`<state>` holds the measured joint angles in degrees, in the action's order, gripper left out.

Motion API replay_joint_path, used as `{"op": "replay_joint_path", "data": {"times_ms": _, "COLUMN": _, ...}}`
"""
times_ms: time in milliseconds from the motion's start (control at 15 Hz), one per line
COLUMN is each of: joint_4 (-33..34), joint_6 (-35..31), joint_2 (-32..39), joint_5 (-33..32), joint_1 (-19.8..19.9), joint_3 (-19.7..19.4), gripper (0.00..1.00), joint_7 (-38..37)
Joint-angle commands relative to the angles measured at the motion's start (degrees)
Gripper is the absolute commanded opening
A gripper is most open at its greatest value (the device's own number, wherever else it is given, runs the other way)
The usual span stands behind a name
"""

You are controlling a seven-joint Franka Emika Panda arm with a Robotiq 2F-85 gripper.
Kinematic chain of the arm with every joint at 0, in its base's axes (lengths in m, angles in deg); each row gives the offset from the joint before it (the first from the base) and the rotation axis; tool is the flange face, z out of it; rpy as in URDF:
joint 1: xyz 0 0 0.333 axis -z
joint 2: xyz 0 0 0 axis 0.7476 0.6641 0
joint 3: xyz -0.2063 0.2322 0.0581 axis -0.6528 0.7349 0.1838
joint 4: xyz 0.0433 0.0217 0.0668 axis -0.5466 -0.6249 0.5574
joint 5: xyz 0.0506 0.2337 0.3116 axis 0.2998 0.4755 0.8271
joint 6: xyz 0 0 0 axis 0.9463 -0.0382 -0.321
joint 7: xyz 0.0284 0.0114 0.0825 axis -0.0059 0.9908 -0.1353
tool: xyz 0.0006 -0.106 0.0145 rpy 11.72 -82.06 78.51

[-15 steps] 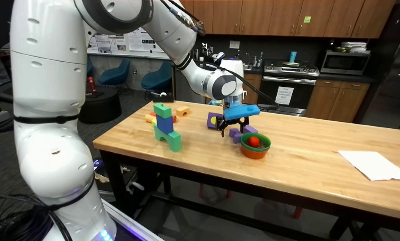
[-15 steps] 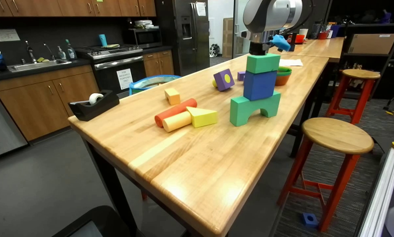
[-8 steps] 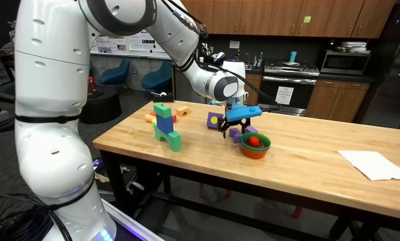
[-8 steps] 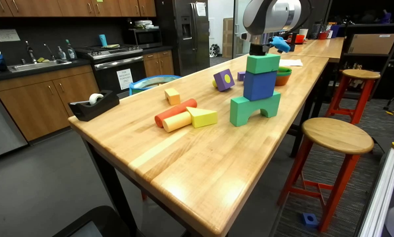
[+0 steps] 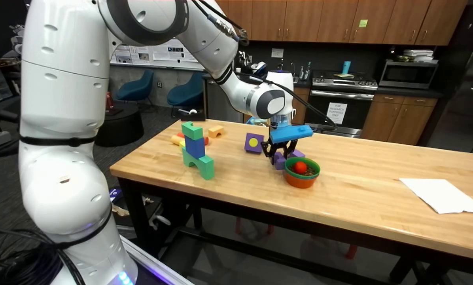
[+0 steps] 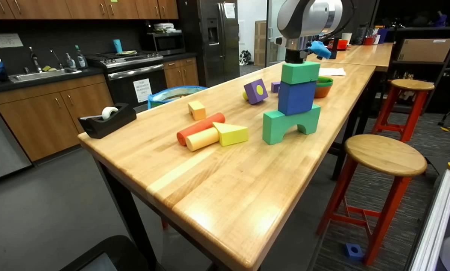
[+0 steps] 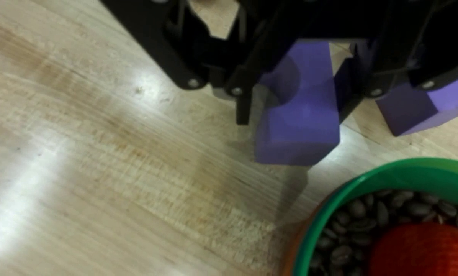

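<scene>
Lab kitchen: stove [image 5: 342, 95], research sign [image 5: 336, 113]

A sign [image 5: 336, 113] on the oven door [image 5: 357, 113] reads (all capitals) "FOR RESEARCH PURPOSES ONLY".

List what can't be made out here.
Purple arch block, wrist view: upper part hidden by the claw.
Claw's lower part, in an exterior view: hidden behind the uppermost green block.
Red ball, wrist view: cut off by bottom and right edges.
Wall posters, in an exterior view: text too small.
</scene>
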<state>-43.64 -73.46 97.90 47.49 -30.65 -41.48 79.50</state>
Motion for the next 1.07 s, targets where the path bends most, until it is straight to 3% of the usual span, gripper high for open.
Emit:
{"op": "replay_joint_path", "data": {"times_ms": 0, "joint_4": 1.98, "joint_6": 1.65, "joint_2": 0.94, "joint_5": 1.37, "joint_1": 1.08, "joint_3": 0.76, "gripper": 0.23, "joint_7": 2.06}}
{"op": "replay_joint_path", "data": {"times_ms": 200, "joint_4": 2.51, "joint_6": 2.11, "joint_2": 1.21, "joint_5": 1.12, "joint_1": 1.04, "joint_3": 0.73, "gripper": 0.02, "joint_7": 2.01}}
{"op": "replay_joint_path", "data": {"times_ms": 600, "joint_4": 1.41, "joint_6": 4.87, "joint_2": -2.35, "joint_5": 1.03, "joint_1": 0.75, "joint_3": 0.75, "gripper": 0.06, "joint_7": 3.07}}
{"op": "replay_joint_path", "data": {"times_ms": 1000, "joint_4": -3.0, "joint_6": 2.66, "joint_2": -10.46, "joint_5": -1.88, "joint_1": -1.82, "joint_3": -0.05, "gripper": 0.06, "joint_7": 1.83}}
